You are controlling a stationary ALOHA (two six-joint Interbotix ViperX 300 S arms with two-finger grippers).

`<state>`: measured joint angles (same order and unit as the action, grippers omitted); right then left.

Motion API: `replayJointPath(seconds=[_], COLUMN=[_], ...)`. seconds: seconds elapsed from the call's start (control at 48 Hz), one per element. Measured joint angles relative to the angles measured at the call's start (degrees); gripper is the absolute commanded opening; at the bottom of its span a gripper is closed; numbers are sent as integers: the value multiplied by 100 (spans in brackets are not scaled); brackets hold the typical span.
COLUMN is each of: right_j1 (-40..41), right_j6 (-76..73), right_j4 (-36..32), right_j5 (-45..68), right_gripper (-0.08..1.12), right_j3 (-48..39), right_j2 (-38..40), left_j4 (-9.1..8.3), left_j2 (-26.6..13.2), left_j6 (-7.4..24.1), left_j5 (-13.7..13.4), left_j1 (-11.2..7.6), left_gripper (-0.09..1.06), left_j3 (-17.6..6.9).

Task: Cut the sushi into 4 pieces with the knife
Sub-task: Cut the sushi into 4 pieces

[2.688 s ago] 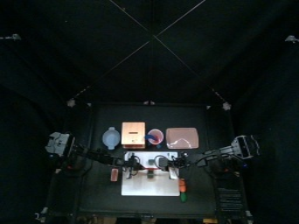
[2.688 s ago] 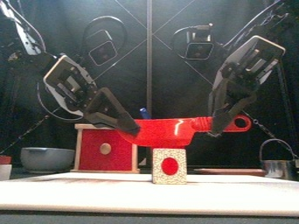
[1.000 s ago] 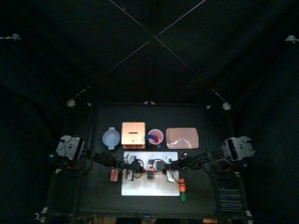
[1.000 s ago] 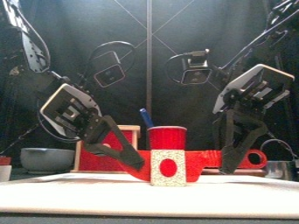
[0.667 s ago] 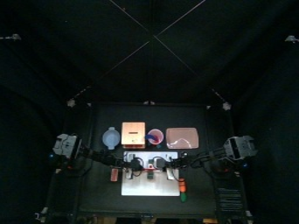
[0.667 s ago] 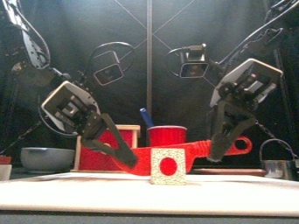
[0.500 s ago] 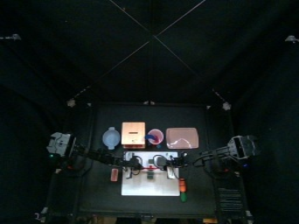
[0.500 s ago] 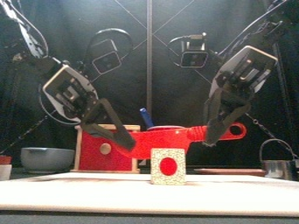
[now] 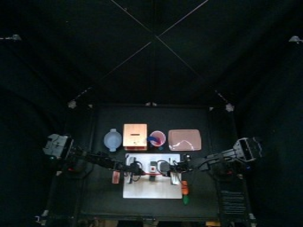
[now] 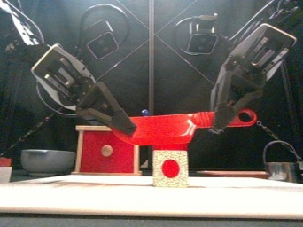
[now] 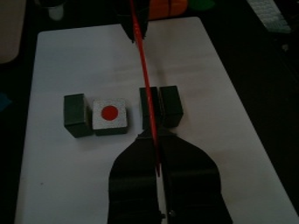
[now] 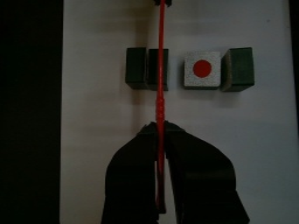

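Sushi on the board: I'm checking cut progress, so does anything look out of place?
On the white cutting board, one piece of the dark green toy sushi roll lies white, red-dotted face up, apparently tipped, apart from the pair below the red toy knife.

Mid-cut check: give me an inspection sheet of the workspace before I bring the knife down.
surface: white cutting board on the black table.
job's things: red knife held level above the sushi roll; a separate part beside it shows a white face with a red centre.
clutter: wooden box, bowl and pink tray, behind the board.
grippers: left tool and right tool each shut on one end of the knife.
cables: black ones looping along both arms.
surroundings: black curtains.
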<state>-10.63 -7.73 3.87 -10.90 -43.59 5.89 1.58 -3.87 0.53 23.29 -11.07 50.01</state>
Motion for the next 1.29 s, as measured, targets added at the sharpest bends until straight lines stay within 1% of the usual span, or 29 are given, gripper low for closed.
replayJointPath(seconds=[0.208,0.396,0.562,0.688,0.875,1.062,1.167,1.292], right_j1=[-26,-70,-114,-70,-70,-79,-105,-114], right_j6=[-9,-9,0,-9,-9,0,-9,-9], right_j4=[79,185,211,220,246,272,352,431], right_j5=[26,26,62,70,123,193,211,229], right_gripper=[8,8,8,8,8,8,8,8], right_j3=[9,9,35,35,35,53,62,88], right_j2=[-193,-299,-404,-475,-642,-932,-958,-1002], left_j4=[35,62,70,88,211,413,466,475], left_j2=[-193,-316,-431,-536,-756,-1063,-1125,-1134], left_j6=[-26,-35,-35,-35,-35,-35,-35,-35], left_j5=[44,53,53,44,26,53,62,70], left_j1=[-18,-70,-167,-132,-132,-132,-149,-193], left_gripper=[9,9,9,9,9,9,9,9], left_j3=[-26,-88,-158,-158,-176,-202,-237,-255])
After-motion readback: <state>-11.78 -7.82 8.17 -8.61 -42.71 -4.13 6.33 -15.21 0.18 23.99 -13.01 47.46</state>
